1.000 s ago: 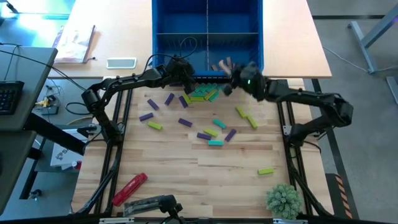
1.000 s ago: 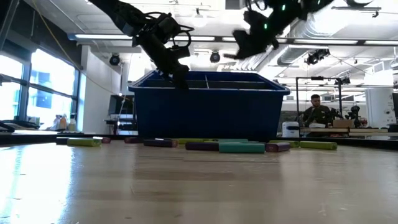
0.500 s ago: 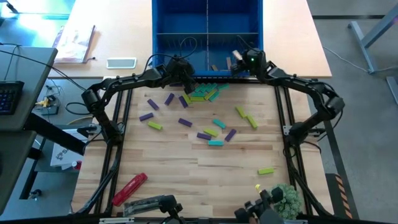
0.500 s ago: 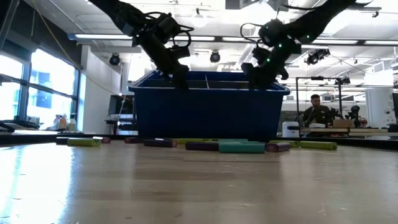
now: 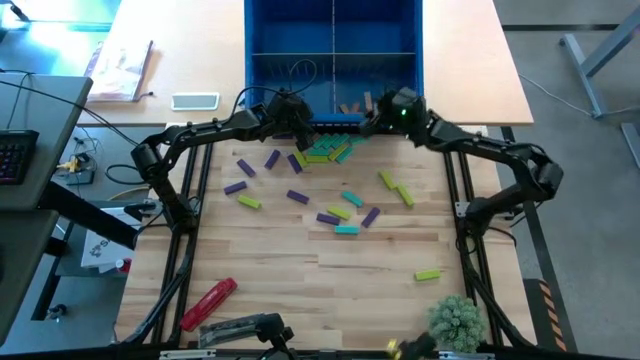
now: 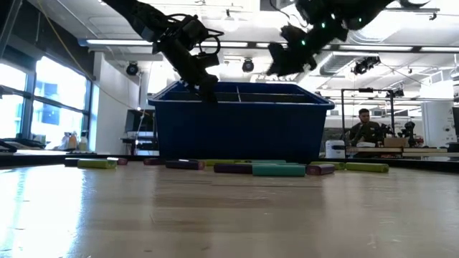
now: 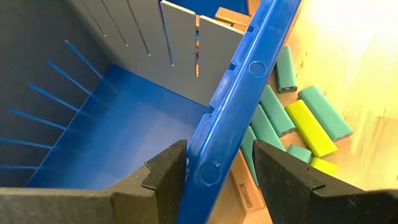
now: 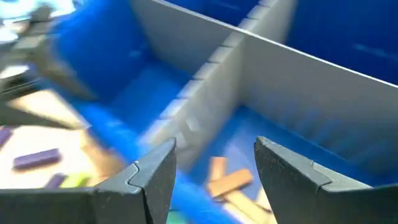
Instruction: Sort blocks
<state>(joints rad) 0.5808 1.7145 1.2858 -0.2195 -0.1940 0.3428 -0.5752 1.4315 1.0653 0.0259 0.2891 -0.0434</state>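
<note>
Purple, lime and teal blocks [image 5: 325, 150] lie flat and scattered on the wooden table in front of a blue bin [image 5: 262, 60]; one lime block [image 5: 427, 274] lies apart at the near right. Tan blocks [image 8: 230, 180] lie in the bin's near right compartment. My left gripper [image 7: 214, 168] is at the bin's near wall, left of its middle. My right gripper [image 8: 214, 155] hangs open and empty above the near right compartment, over the rim in the low view [image 6: 276, 68]. My left gripper has the blue bin's near wall at its rim [image 7: 214, 134] between its two fingers, one finger [image 7: 165, 177] inside the bin and one [image 7: 283, 177] outside. The fingers come slanting down from the left side. The bin stands on the table.
Grey dividers [image 8: 217, 81] split the bin into compartments. A red cylindrical tool [image 5: 208, 302] lies at the near left and a small green plant [image 5: 455, 320] at the near right. A book [image 5: 120, 70] and a phone [image 5: 195, 101] lie on the far left desk. A person sits in the room beyond [image 6: 366, 129].
My right gripper has swung toward the far edge and dipped to the bin's rim over the near right compartment, then risen again and drawn back a little toward the near wall. My left gripper has stayed at the bin's near wall.
</note>
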